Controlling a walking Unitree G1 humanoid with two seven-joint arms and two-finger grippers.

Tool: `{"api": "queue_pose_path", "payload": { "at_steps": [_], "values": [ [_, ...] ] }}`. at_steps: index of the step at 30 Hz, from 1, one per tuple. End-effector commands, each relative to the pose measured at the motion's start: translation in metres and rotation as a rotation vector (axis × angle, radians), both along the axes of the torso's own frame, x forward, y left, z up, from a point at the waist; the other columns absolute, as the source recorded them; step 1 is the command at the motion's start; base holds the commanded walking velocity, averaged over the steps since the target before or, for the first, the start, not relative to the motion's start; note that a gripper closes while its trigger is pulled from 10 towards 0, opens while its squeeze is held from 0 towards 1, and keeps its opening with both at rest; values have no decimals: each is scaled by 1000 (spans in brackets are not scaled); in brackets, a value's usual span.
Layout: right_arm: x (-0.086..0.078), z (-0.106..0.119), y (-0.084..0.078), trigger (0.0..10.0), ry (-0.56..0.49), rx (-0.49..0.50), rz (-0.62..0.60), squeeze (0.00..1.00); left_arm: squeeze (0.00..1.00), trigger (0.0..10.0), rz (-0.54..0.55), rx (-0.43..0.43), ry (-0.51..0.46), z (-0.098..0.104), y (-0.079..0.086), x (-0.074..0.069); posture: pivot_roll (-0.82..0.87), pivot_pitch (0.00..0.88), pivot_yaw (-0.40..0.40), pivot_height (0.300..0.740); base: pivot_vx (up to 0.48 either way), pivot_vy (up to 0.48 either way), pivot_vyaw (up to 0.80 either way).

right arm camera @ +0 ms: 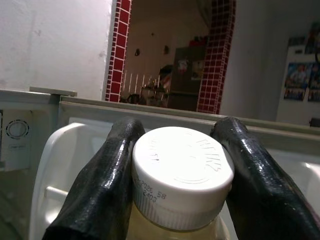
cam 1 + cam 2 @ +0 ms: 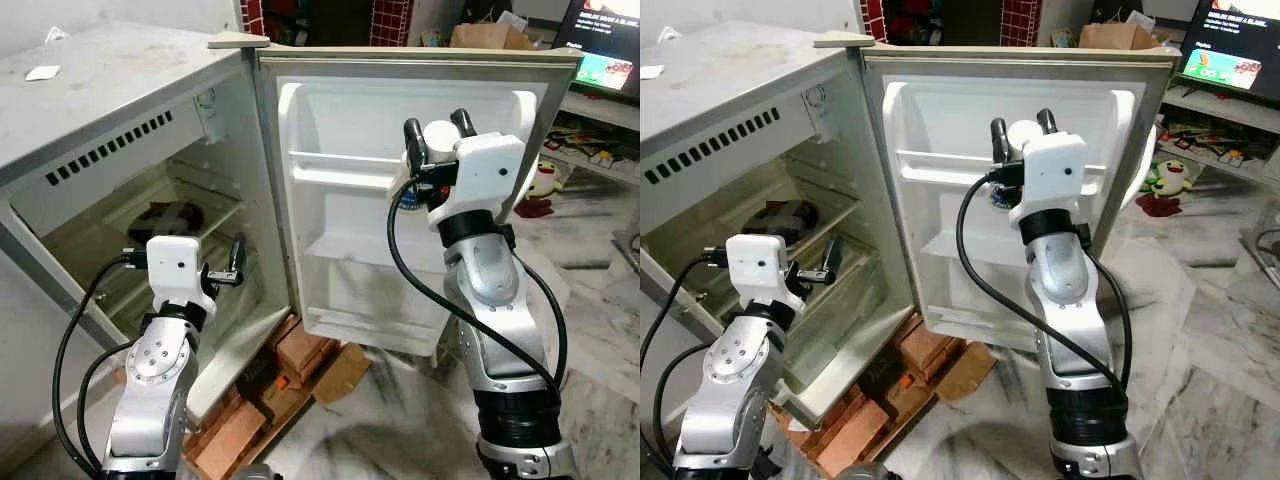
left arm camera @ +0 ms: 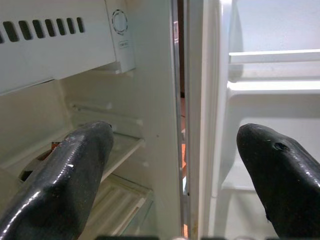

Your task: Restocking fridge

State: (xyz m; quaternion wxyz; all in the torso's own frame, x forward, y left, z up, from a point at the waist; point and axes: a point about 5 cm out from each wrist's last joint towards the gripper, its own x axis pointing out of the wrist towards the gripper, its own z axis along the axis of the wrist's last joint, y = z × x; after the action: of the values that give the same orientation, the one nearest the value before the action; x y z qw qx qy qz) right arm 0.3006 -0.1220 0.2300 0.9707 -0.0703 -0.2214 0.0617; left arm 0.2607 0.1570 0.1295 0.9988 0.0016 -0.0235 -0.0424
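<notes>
Bottle: a clear plastic bottle with a white ribbed screw cap (image 1: 182, 175) and pale yellowish contents, held high in front of the open fridge door.
Right gripper: the right gripper (image 2: 438, 135) is clenched on the bottle just under the cap, one black finger (image 1: 102, 185) on each side of the neck; the cap top faces the wrist camera and printed digits show on its rim.
Just beyond the right gripper: the white moulded inner liner of the fridge door (image 2: 345, 200), swung wide open; the gripper sits level with the upper door shelf (image 2: 340, 170), and a lower door shelf (image 2: 345, 250) lies below it.
Left gripper: the left gripper (image 2: 232, 268) hangs released, its two black fingers (image 3: 65, 175) spread well apart and grasping nothing, low and in front of the fridge opening near the hinge edge.
Just beyond the left gripper: the cream interior of the small grey fridge (image 2: 100, 90), with a slotted vent panel (image 2: 105, 150) above, a round dial (image 3: 120, 22) on the side wall, and a white wire-and-plastic shelf (image 2: 205, 215).
On that shelf: a dark rounded item (image 2: 165, 218), well back from the left gripper; what it is cannot be told.
Under the fridge: reddish bricks (image 2: 300, 350) and brown cardboard (image 2: 340, 372) on a marbled floor (image 2: 600, 330).
Far past the right arm: a lit screen (image 2: 605, 55) and a cardboard box (image 2: 490, 36).
</notes>
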Motion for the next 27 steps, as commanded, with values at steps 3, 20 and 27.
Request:
{"api": "queue_pose_path", "payload": {
  "at_steps": [3, 20, 27],
  "values": [
    [1, 25, 1, 10000, -123, -41, -17, 0, 0, 10000, -9, 1, -9, 5, 0, -1, 51, 0, 41, 740, 0, 0, 0],
    [38, 37, -18, 10000, -190, -128, -114, 0, 0, 10000, -14, 22, 3, 8, 2, -12, 104, 58, 46, 740, 0, 0, 0],
    [54, 51, -32, 10000, -240, -158, -199, 0, 0, 10000, -20, 37, 10, 11, 5, -16, 126, 76, 54, 740, 0, 0, 0]
  ]
}}
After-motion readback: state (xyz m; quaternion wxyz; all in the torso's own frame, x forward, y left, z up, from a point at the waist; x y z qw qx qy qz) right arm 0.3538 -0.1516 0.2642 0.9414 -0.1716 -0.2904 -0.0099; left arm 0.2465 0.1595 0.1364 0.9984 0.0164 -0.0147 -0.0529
